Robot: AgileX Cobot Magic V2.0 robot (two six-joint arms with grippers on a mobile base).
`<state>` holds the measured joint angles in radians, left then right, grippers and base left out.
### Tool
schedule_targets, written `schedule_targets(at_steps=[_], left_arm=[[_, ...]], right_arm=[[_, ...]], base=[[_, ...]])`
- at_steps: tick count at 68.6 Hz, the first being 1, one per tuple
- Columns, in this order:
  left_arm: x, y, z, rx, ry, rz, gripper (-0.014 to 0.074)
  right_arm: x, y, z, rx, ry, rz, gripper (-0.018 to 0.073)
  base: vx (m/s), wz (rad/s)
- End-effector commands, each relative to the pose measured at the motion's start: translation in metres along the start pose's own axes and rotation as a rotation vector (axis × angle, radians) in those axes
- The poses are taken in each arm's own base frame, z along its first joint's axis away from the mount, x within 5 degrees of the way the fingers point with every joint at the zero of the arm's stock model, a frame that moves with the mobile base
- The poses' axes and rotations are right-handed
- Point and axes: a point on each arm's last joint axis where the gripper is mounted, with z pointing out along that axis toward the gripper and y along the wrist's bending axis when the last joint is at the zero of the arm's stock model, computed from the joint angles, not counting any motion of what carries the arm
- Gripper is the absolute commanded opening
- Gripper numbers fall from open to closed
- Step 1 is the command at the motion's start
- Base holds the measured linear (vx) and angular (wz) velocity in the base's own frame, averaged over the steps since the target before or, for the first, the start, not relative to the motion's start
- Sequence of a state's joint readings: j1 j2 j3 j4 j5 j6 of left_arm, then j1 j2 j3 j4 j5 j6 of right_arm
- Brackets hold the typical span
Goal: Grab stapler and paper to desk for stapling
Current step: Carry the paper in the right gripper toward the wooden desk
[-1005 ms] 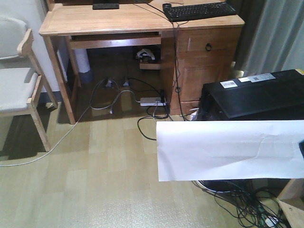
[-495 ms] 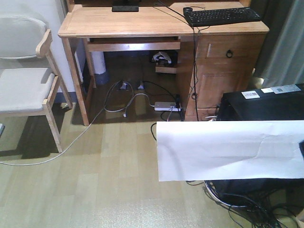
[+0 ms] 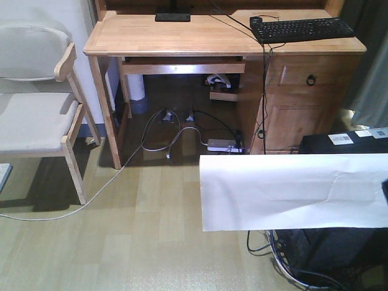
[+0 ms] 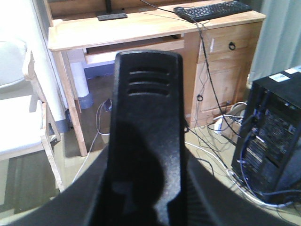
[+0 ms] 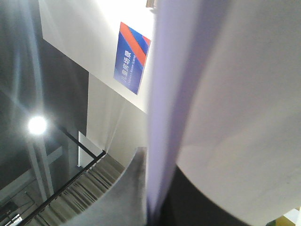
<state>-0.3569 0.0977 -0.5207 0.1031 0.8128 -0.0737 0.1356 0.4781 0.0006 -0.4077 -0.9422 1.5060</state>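
The paper (image 3: 294,191), a big white sheet with a faint crease, hangs upright in the air at the right of the front view. Its right end meets a dark bit of my right gripper (image 3: 385,191). In the right wrist view my right gripper (image 5: 155,207) is shut on the paper (image 5: 225,94), seen edge-on. The black stapler (image 4: 146,127) fills the middle of the left wrist view, with my left gripper (image 4: 148,209) shut on it. The desk (image 3: 182,36) stands ahead across the wooden floor, also seen in the left wrist view as desk (image 4: 141,30).
A black keyboard (image 3: 302,28) lies on the desk's right end and a monitor foot (image 3: 173,16) at its back. A pale chair (image 3: 36,115) stands left. A black computer tower (image 3: 342,142) sits behind the paper. Cables (image 3: 163,130) and a power strip (image 3: 221,144) lie under the desk.
The desk and chair have shifted right and down in the front view, and the computer tower has slid further right. The paper keeps its place in the view.
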Motion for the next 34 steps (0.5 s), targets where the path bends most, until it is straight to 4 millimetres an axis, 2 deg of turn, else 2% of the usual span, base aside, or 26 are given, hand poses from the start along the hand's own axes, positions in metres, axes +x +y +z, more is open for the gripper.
schedule_targets(at_steps=[1,34], left_arm=[[-0.0181,-0.0004,-0.004,0.009,-0.132,0.0,-0.0007],[-0.0181,-0.0004,-0.004,0.009,-0.132,0.0,-0.0007]], right_arm=[[-0.0053,0.0113,0.0046,-0.083,-0.026,-0.014,-0.0006],[-0.0053,0.0114,0.0045,-0.084,-0.026,-0.014,-0.0006]], base=[[0.2,0.07],[0.2,0.06]])
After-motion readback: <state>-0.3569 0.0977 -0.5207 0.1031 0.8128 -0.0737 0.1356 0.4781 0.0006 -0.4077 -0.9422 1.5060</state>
